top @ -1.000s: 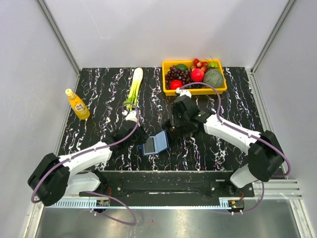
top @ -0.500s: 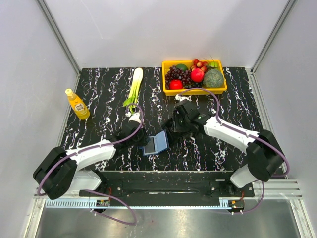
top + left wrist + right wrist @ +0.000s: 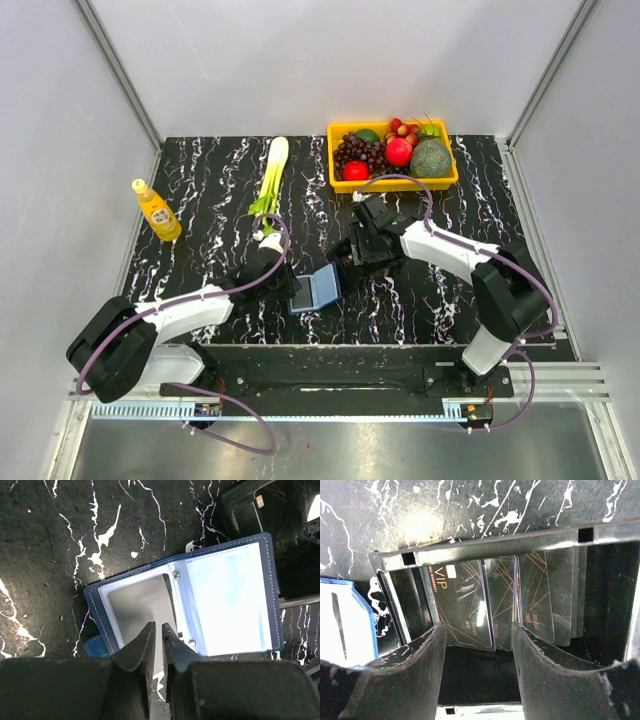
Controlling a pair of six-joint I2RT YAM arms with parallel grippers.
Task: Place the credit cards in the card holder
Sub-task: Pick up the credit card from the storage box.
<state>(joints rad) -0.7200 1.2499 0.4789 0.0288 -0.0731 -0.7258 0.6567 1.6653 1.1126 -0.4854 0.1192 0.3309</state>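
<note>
Fingers [image 3: 142,647] of the left tool [image 3: 157,626] were drawn almost together, with only a thin slit between them, their tips over the near edge of the card holder [image 3: 225,595]; whether they nipped its clear sleeve could not be told. The card holder lay open and flat on the desk [image 3: 45,555], navy cover underneath and pale plastic pockets upward, one page greyish and the other brighter, with two metal studs along the spine. The right tool [image 3: 477,630] was spread wide, its gap framing a fan of dark credit cards [image 3: 465,605] marked with orange lines, the nearest one lettered "VIP". These cards lay overlapping inside a black tray [image 3: 495,542]. The tray sat just beside the card holder, whose blue edge showed at the side of the right wrist view. From above, both lay near the middle of the desk, between the two arms. Farther back stood a yellow basket [image 3: 400,184] of fruit, a leek [image 3: 271,178] lay left of it, and a yellow bottle [image 3: 157,210] stood near the left edge.
</note>
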